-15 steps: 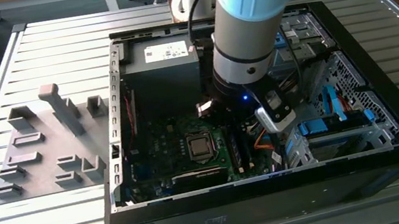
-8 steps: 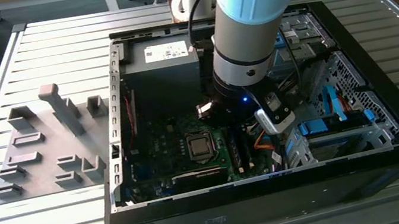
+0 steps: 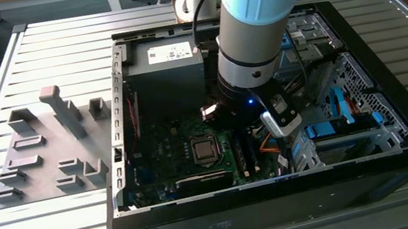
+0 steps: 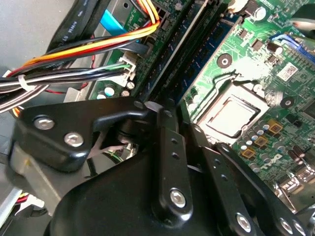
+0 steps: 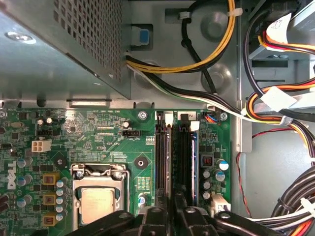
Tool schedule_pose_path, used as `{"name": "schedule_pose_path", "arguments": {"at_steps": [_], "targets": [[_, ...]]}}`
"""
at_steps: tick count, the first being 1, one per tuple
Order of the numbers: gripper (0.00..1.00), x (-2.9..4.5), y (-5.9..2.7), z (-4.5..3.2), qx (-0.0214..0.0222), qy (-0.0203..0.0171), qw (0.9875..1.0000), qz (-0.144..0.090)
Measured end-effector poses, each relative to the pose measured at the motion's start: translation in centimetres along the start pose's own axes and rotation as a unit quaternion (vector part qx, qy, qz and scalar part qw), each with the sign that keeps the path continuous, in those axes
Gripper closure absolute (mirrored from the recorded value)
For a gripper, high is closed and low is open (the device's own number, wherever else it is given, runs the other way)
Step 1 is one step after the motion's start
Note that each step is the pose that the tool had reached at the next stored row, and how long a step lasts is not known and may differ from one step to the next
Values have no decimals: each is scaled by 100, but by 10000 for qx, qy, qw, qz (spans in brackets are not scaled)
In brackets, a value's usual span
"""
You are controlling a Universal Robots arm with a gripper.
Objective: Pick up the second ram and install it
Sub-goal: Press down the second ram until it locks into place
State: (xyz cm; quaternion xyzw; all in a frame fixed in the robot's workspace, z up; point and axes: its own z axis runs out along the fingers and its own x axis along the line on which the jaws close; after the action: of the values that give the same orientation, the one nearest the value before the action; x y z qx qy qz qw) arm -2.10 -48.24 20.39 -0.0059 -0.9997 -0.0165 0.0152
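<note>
The second ram [image 5: 170, 162] stands on edge in a motherboard slot, by my gripper [image 5: 171, 209] fingers; whether they hold it, I cannot tell.

In the first wrist view I see the board upright between the slot's white end clips, beside the other memory stick [image 5: 189, 162], near the processor socket [image 5: 96, 196]. In the exterior view the arm [image 3: 256, 26] reaches down into the open computer case [image 3: 405, 144]; whether it is fully seated I cannot tell.

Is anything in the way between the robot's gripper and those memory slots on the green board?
Nothing visible is. In the first wrist view the gripper sits right over the memory slots, and the cable bundles lie off to one side of them. Whether it holds a stick, I cannot tell.
</note>
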Motion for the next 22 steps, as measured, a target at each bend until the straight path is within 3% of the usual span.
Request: {"name": "schedule_pose_path", "arguments": {"at_steps": [1,4,13,18,22], "targets": [[79,0,0,-3,0,0,10000,0],[79,1,1,-38,0,1,10000,0],[79,9,10,-291,0,6,10000,0],[89,9,11,-313,-1,8,10000,0],[89,9,10,-314,1,8,10000,0]]}}
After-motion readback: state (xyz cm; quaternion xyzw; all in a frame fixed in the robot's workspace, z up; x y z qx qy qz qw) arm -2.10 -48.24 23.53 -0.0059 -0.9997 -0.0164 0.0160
